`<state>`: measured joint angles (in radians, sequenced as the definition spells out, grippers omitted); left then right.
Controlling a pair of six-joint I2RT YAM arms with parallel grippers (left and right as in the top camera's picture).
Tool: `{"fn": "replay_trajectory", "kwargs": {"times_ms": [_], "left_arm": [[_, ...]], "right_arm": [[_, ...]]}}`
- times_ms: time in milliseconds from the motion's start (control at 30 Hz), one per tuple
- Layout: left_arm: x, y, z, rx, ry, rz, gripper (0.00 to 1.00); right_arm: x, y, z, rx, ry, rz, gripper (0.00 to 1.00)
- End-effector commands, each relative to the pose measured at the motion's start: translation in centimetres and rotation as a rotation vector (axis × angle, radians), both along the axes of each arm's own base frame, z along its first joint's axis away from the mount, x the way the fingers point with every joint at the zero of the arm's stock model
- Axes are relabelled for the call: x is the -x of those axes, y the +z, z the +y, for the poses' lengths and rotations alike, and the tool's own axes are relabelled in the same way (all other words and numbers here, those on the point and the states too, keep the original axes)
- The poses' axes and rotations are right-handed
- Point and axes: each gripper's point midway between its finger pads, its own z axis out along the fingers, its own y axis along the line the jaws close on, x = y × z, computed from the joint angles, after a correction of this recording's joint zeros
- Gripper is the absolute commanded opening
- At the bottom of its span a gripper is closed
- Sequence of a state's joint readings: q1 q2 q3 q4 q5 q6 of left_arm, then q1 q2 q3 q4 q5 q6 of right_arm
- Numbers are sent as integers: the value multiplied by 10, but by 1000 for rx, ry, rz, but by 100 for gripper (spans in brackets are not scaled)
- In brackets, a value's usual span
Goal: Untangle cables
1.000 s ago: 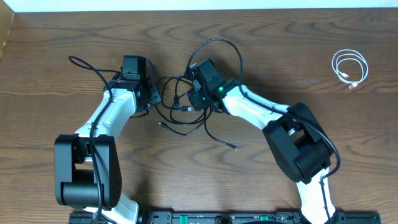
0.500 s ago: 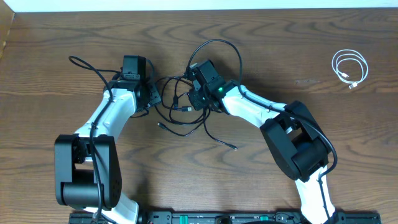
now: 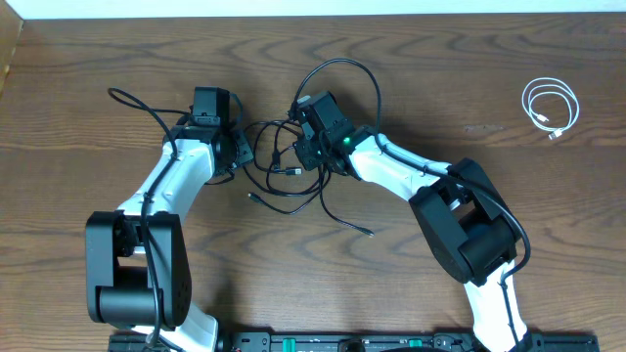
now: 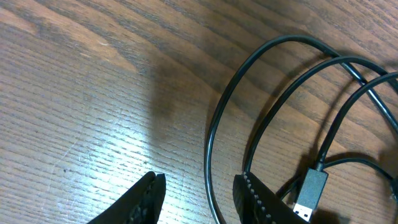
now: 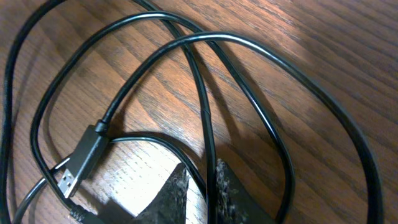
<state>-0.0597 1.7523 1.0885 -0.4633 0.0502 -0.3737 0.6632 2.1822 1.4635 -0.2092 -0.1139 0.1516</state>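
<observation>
Two black cables (image 3: 277, 166) lie tangled on the wooden table between my two grippers. A white cable (image 3: 550, 106) sits coiled on its own at the far right. My left gripper (image 3: 238, 154) is at the tangle's left side. In the left wrist view it (image 4: 199, 194) is open, with one black strand (image 4: 210, 155) running loose between the jaws and a USB plug (image 4: 309, 194) just right of them. My right gripper (image 3: 301, 156) is at the tangle's right side. In the right wrist view it (image 5: 204, 186) is closing on a black strand (image 5: 203, 112), with the same plug (image 5: 84, 158) lying to its left.
Each arm's own black wire loops above the table, one at the left (image 3: 132, 101) and one arching over the right wrist (image 3: 347, 70). Loose cable ends trail toward the front (image 3: 347, 220). The table's far edge (image 3: 313, 14) meets a white wall.
The right gripper's head has edged slightly left over the tangle. The left arm and the white cable have not moved.
</observation>
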Motion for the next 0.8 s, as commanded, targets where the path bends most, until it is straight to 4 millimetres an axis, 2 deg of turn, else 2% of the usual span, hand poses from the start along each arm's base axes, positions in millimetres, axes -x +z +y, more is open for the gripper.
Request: {"fn": "replay_trajectory", "kwargs": {"times_ms": [0,167,400,533,767], "left_arm": [[1,2,2,-1,11,-5,41],[1,2,2,-1,11,-5,41],[1,2,2,-1,11,-5,41],[1,2,2,-1,11,-4,41],[1,2,2,-2,11,-5,41]], "right_arm": [[-8,-3,-11,50,-44,-20,10],[-7,-6,-15,70,-52,-18,1],[-7,-1,-13,72,-35,-33,1],[-10,19,-11,59,-15,-73,1],[-11,77,-9,9,3,-164,1]]}}
